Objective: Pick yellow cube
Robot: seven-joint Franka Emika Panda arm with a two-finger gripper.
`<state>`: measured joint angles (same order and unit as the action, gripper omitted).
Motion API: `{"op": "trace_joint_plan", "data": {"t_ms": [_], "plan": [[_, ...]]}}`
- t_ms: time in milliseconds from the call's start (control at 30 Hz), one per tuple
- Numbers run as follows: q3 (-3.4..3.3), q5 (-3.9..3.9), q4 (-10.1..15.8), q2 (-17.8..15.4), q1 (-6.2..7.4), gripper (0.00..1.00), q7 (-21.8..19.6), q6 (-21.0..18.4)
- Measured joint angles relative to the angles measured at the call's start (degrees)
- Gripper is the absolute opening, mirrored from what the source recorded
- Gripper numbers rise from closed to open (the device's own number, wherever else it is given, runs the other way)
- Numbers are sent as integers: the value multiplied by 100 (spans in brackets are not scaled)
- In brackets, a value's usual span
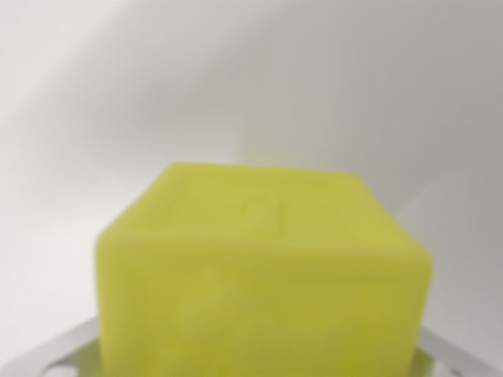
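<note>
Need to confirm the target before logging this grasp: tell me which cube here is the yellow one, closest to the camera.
Only one cube shows: the yellow cube, blurred and filling the lower wrist view, with grey metal parts at its base. Nothing else stands against the white background.

Wrist view, close range. The yellow cube [263, 275] fills the lower centre of the field and is the only solid body in the way; its top face and near face are both visible, blurred by nearness. Above and behind it lies plain white surface with soft shadow, unobstructed to the upper edge. Open room also runs along the wrist view's left and the wrist view's right of the cube. Pale grey metal parts [47, 353] cross both lower corners, touching or just beside the cube's base; which cannot be told.
</note>
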<state>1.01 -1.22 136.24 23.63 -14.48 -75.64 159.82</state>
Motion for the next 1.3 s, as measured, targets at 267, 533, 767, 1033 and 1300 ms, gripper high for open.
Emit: {"op": "trace_joint_plan", "data": {"t_ms": [267,533,767,1033,1300], "plan": [[0,27,62,-312,5,0,19,-249],[-1,49,106,-615,9,0,35,-509],[-1,63,128,-874,12,0,45,-744],[-1,78,136,-1157,14,0,55,-1020],[-1,89,127,-1428,16,0,63,-1304]]}}
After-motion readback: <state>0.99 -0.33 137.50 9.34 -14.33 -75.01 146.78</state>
